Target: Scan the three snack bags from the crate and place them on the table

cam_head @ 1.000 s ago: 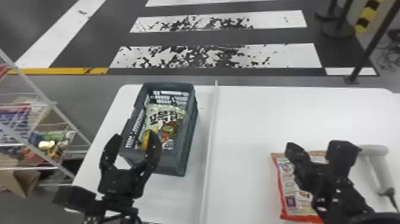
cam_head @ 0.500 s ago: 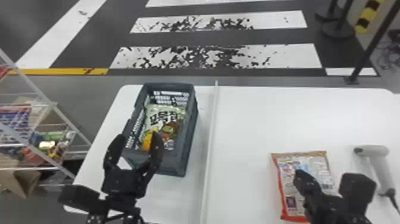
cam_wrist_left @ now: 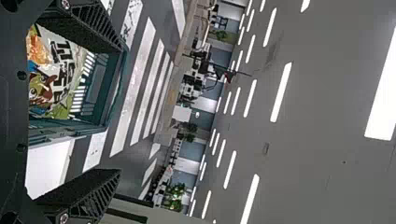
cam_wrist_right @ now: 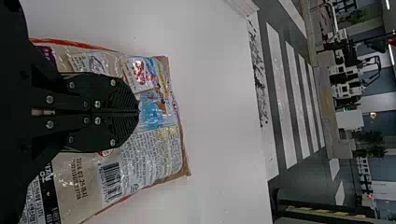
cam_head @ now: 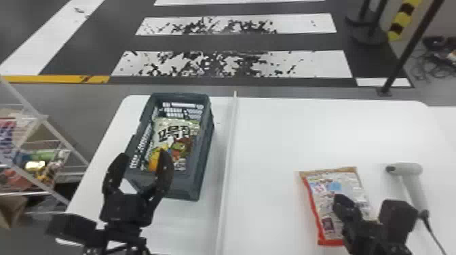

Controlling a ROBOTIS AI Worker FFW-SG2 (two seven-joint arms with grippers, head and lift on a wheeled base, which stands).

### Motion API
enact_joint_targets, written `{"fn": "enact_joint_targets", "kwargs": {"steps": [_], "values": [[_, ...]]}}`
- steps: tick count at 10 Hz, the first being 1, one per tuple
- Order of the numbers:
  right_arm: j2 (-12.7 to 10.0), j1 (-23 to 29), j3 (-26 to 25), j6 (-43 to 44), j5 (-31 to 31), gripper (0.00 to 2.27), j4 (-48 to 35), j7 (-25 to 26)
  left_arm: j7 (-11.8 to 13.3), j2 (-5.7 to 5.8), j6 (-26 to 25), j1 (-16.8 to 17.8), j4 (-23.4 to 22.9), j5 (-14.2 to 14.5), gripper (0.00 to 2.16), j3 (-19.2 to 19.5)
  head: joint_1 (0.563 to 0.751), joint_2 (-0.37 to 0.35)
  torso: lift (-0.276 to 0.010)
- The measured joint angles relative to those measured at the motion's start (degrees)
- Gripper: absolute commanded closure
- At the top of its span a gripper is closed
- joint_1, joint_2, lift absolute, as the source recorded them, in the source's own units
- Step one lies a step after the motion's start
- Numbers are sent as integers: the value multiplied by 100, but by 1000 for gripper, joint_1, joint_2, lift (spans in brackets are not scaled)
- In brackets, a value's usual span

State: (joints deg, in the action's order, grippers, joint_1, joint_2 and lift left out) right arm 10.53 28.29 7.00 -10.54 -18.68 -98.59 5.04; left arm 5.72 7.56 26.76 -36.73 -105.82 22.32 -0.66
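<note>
One pale green and white plastic snack bag (cam_head: 176, 135), printed with cartoon figures, lies inside the dark grey plastic crate (cam_head: 203, 149) on the white tabletop (cam_head: 288, 135). By the crate's near end, the robot's left end effector (cam_head: 142, 155) has its black fingers spread wide, holding nothing. Off to the right, a red-edged plastic snack bag (cam_head: 339, 183) lies flat on the tabletop, barcode side up. The right end effector (cam_head: 341, 200) is over it, fingers pressed together with nothing between them. Just beside that bag sits a light grey handheld scanner (cam_head: 412, 183), its dark cable trailing away.
</note>
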Motion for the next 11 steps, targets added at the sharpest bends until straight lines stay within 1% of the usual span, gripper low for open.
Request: {"fn": "enact_joint_targets", "kwargs": {"steps": [3,5,6,8,9,10,11], "values": [[-7,-191,-30,324,-32,2202,406,256,-1,0,28,-18,8,0,76,-20,695,43,-37],[1,-140,-107,356,-96,2202,388,261,-1,-1,88,-11,41,-1,76,-38,695,26,-37],[0,-79,-90,335,-133,2199,327,263,-1,-4,100,-4,49,-1,76,-41,695,31,-37],[-19,-95,85,240,-131,2199,318,500,-1,-9,137,0,59,0,76,-62,695,45,-37],[-19,-97,129,224,-134,2040,296,550,-1,-9,169,1,74,0,76,-66,695,52,-37],[-17,2,128,217,-170,1784,122,562,-1,-7,209,6,98,2,76,-61,695,59,-37],[-16,160,122,238,-194,1291,-176,599,-1,-3,225,12,116,12,76,-56,695,63,-37]]}}
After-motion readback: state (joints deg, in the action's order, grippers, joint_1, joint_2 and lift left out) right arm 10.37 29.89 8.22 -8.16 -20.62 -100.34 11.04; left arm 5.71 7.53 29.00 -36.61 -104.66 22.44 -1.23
